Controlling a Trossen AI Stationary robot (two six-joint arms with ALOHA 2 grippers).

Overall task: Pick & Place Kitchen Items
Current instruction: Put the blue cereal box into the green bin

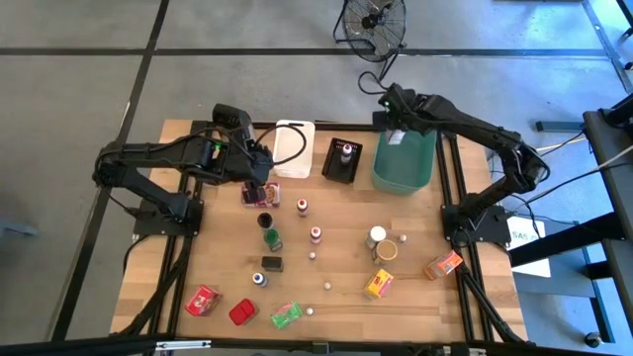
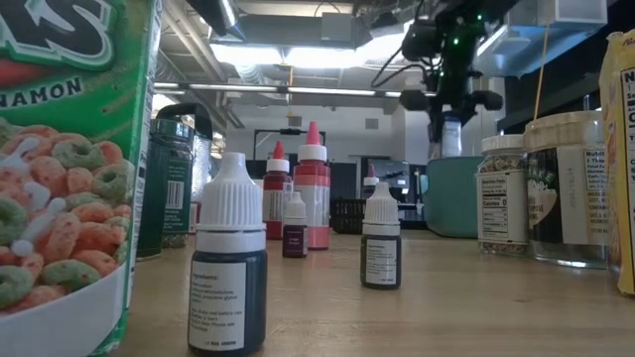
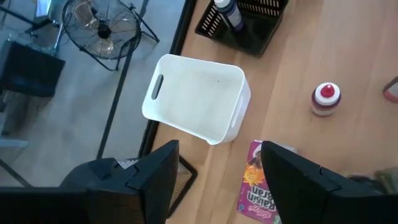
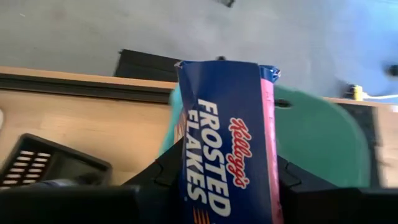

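Observation:
My right gripper is shut on a blue Frosted Flakes packet and hangs over the far rim of the teal bin; the low view shows it above the bin. My left gripper is open above a pink Raisin Bran packet, which lies flat on the table just in front of the white bin. Its fingers stand apart over the packet and touch nothing. A bottle stands in the black bin. My right gripper pinches the Frosted Flakes packet between its two fingers, one on each long side at the end nearest the wrist. The fingers slant downward. The packet sticks out ahead of them, printed face toward the wrist camera, lifted clear over the teal bin.
Small bottles, jars and packets in orange, yellow, red and green are scattered over the table's middle and near half. A fan stands on the floor beyond the far edge.

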